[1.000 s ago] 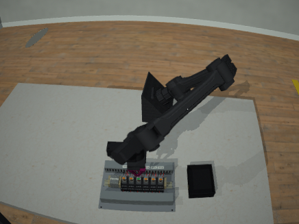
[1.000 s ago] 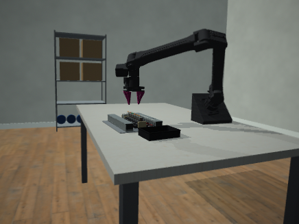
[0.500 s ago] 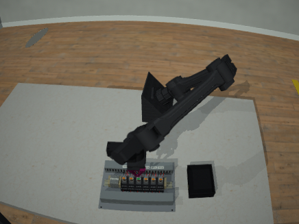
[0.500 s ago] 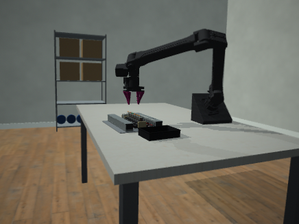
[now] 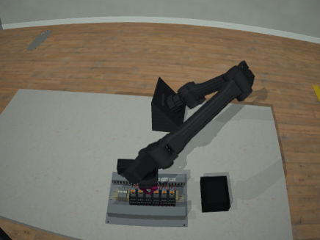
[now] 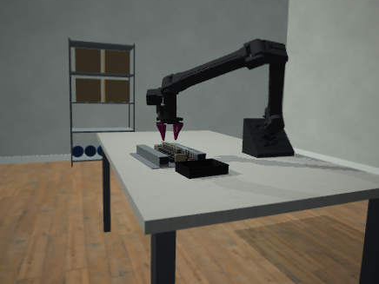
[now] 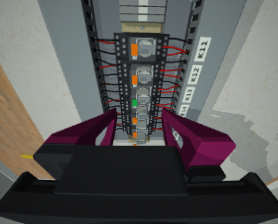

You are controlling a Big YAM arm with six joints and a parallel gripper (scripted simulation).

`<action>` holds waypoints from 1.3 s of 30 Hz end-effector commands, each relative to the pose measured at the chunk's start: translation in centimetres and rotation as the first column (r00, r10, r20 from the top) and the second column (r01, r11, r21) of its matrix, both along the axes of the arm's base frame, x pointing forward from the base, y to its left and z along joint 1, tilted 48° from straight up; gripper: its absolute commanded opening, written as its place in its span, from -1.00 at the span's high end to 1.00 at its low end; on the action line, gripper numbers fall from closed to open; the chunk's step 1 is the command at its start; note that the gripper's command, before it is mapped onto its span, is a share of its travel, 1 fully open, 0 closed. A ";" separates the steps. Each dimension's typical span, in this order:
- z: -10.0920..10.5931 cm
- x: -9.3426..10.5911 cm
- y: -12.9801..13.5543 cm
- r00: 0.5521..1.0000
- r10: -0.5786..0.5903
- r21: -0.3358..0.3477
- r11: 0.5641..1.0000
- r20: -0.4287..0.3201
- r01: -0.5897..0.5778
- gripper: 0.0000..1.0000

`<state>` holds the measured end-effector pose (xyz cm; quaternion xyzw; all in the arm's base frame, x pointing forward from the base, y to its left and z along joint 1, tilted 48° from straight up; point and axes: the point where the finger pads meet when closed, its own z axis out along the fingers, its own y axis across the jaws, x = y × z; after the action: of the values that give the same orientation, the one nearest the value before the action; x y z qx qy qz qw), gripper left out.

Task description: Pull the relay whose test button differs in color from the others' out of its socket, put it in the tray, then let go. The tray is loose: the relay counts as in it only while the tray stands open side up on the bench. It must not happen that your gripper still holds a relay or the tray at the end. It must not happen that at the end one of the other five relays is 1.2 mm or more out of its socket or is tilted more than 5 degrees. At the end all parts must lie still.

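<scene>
The relay with a green test button (image 7: 135, 103) sits in its socket, third in the row from the terminal-block end in the wrist view. The other relays in the row, such as the end relay (image 7: 145, 48), have orange buttons. My gripper (image 5: 148, 191) (image 6: 169, 139) (image 7: 139, 112) is open and points down, its magenta fingertips a little above the relay row, with nothing between them. In the top view it partly hides the green-button relay. The black tray (image 5: 202, 196) (image 6: 209, 171) stands open side up on the bench, empty, beside the relay panel.
Grey wire ducts (image 5: 147, 211) (image 7: 67, 45) run along both sides of the relay row on the panel. Red and black wires run between the sockets and ducts. Terminal blocks (image 5: 122, 194) stand at one end of the row. The bench edge (image 6: 261, 205) lies beyond the tray.
</scene>
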<state>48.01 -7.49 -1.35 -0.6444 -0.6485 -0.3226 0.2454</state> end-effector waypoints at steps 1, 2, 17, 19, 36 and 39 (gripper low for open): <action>-1.1 0.1 0.6 1.000 -0.010 0.001 1.000 -0.016 0.010 -0.17; -1.2 0.1 0.7 1.000 -0.010 0.001 1.000 -0.016 0.010 -0.17; -1.2 0.1 0.4 1.000 -0.018 -0.001 1.000 -0.013 0.018 -0.17; -1.1 0.1 0.4 1.000 -0.018 -0.001 1.000 -0.013 0.018 -0.17; -1.1 0.1 0.3 1.000 -0.019 -0.002 1.000 -0.010 0.019 -0.17; -1.1 0.1 0.3 1.000 -0.019 -0.002 1.000 -0.010 0.019 -0.17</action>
<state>47.91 -7.11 -2.21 -0.6498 -0.6429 -0.3202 0.2486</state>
